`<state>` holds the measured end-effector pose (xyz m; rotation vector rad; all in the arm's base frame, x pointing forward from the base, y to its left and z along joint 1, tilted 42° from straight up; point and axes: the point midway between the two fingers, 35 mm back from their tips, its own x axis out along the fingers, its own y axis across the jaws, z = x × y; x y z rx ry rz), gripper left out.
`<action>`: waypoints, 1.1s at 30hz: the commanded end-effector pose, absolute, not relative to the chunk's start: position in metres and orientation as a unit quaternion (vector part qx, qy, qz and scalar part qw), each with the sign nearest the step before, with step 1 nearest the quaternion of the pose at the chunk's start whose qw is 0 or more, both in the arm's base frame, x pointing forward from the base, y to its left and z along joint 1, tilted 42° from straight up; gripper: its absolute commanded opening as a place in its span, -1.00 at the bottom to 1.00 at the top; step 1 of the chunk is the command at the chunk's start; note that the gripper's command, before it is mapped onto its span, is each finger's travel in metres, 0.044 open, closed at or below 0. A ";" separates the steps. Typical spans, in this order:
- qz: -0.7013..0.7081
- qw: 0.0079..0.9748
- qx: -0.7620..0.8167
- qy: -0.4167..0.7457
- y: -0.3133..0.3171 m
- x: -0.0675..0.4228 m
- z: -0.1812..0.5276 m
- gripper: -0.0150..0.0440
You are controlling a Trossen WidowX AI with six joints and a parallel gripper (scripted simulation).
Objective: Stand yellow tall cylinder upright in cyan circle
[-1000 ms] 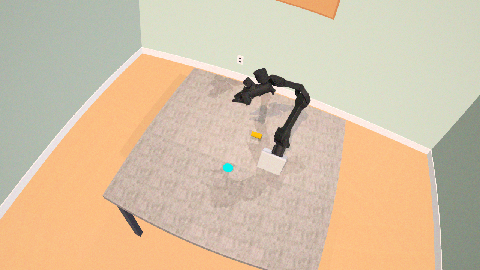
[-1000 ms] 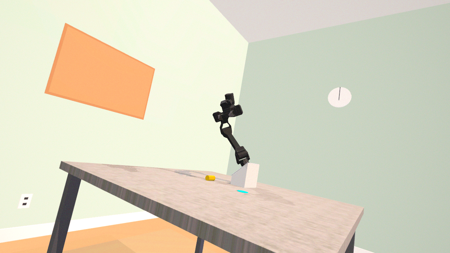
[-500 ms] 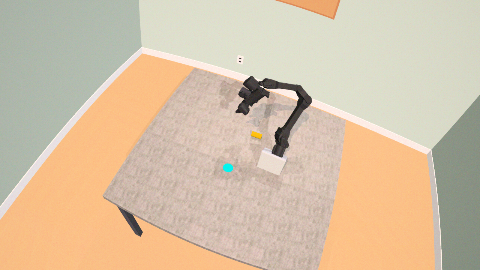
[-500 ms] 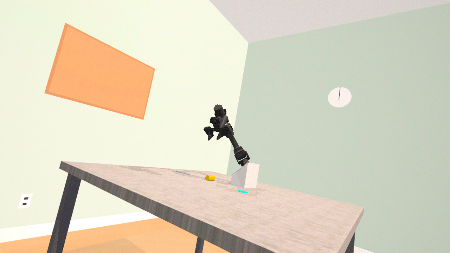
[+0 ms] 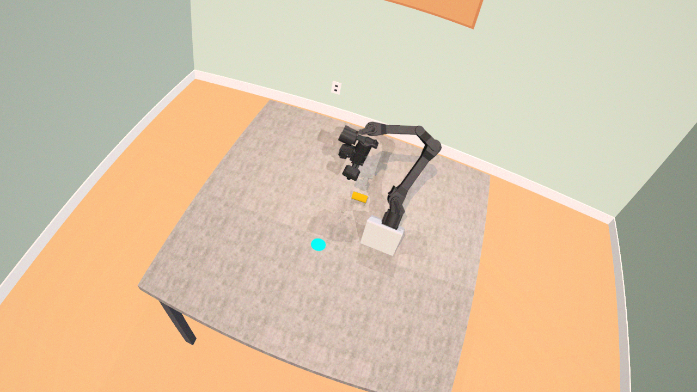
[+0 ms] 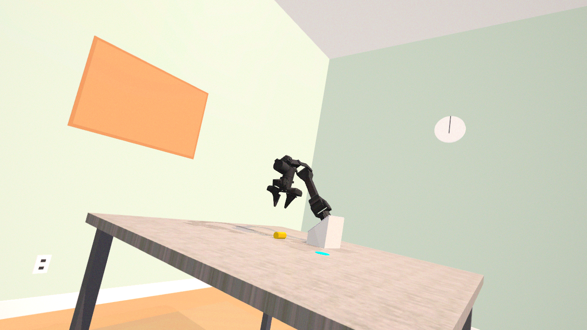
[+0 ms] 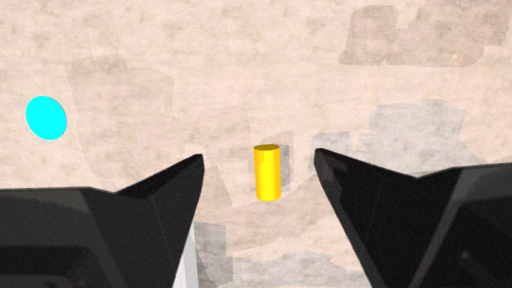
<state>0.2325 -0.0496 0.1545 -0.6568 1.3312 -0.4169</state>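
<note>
Yellow tall cylinder [image 5: 359, 196] lies on its side on the table [image 5: 243, 292], just beside the arm's white base block [image 5: 375, 243] and apart from the cyan circle [image 5: 317, 244], which sits nearer the table's front. You have the gripper [image 6: 284, 201] hanging well above the table with its fingers pointing down, spread fairly wide and holding nothing. In your wrist view the cylinder [image 7: 266, 172] shows in the gap between the two dark fingers, with the cyan circle [image 7: 46, 118] off to the left. You can see an orange panel [image 6: 135, 98] on the wall behind.
</note>
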 end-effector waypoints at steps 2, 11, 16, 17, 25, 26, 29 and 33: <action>-0.207 0.676 -0.296 0.643 -0.074 0.209 0.147 0.56; -0.209 0.662 -0.290 0.658 -0.101 0.208 0.118 0.56; -0.210 0.662 -0.291 0.658 -0.133 0.210 0.084 0.56; -0.211 0.662 -0.292 0.657 -0.139 0.209 0.078 0.56; -0.214 0.660 -0.296 0.656 -0.156 0.205 0.064 0.29; -0.214 0.660 -0.296 0.656 -0.156 0.205 0.064 0.20; -0.214 0.660 -0.296 0.656 -0.156 0.205 0.064 -0.07; -0.214 0.660 -0.296 0.656 -0.156 0.205 0.064 -0.14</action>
